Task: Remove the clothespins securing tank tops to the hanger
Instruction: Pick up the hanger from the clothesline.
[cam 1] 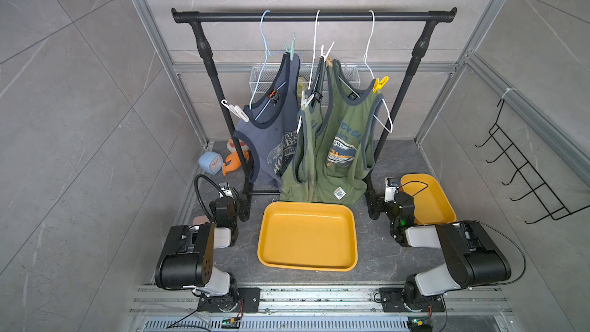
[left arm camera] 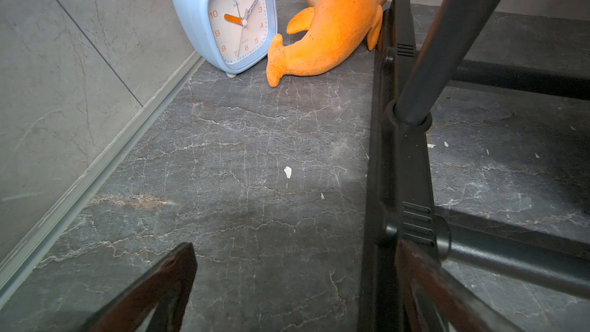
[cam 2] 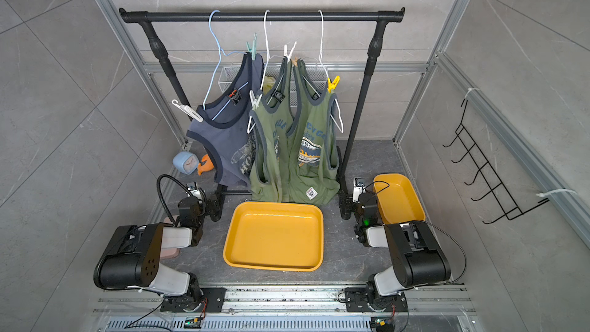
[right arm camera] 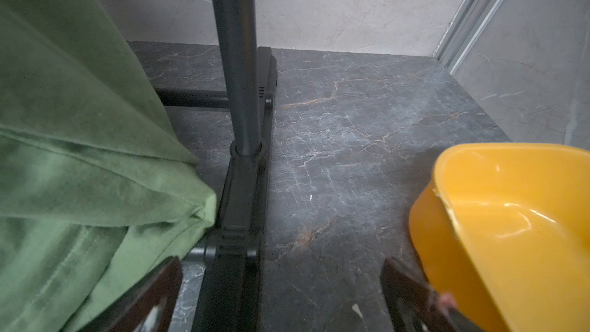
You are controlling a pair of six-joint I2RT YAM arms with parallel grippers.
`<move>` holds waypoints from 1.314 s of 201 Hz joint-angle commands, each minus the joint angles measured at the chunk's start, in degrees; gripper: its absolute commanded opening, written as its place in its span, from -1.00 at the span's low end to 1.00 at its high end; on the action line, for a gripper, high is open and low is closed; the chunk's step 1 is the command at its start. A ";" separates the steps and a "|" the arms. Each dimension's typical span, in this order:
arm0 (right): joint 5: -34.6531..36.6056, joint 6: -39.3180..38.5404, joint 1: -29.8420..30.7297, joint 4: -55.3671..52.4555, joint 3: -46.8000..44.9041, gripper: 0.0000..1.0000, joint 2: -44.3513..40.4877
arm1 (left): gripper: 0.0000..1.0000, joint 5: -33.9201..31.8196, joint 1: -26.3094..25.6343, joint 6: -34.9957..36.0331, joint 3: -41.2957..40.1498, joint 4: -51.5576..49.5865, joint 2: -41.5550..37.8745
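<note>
Left fingers (left arm camera: 166,285) and right fingers (right arm camera: 150,295) spread empty at the worktop's (cam 1: 376,260) side edges, you should lift toward the white clothespin (cam 1: 235,111) on the navy tank top (cam 1: 271,135), squeezing its tail squarely before pulling.

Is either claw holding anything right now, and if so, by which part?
Nothing is held. The left claw and the right claw both stand open and empty; the clothespins are clipped up on the tank tops.
</note>
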 commanded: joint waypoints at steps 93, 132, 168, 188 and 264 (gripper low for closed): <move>-0.15 15.61 0.43 -48.53 22.03 0.93 -12.12 | 0.99 5.58 -0.11 11.72 12.17 -30.50 -16.13; -8.89 22.82 0.32 -67.37 32.80 0.47 -13.86 | 0.99 9.72 -0.17 11.67 16.43 -46.40 -25.92; -19.85 23.00 0.32 -68.99 34.67 0.02 -15.38 | 0.99 13.08 -0.13 10.34 25.42 -62.05 -27.44; -22.15 22.84 0.37 -72.14 35.60 0.41 -17.66 | 0.99 15.56 -0.18 10.85 28.93 -69.23 -28.35; -25.89 22.62 0.42 -78.40 37.71 0.59 -31.04 | 0.99 19.74 -0.18 13.53 32.31 -80.70 -34.45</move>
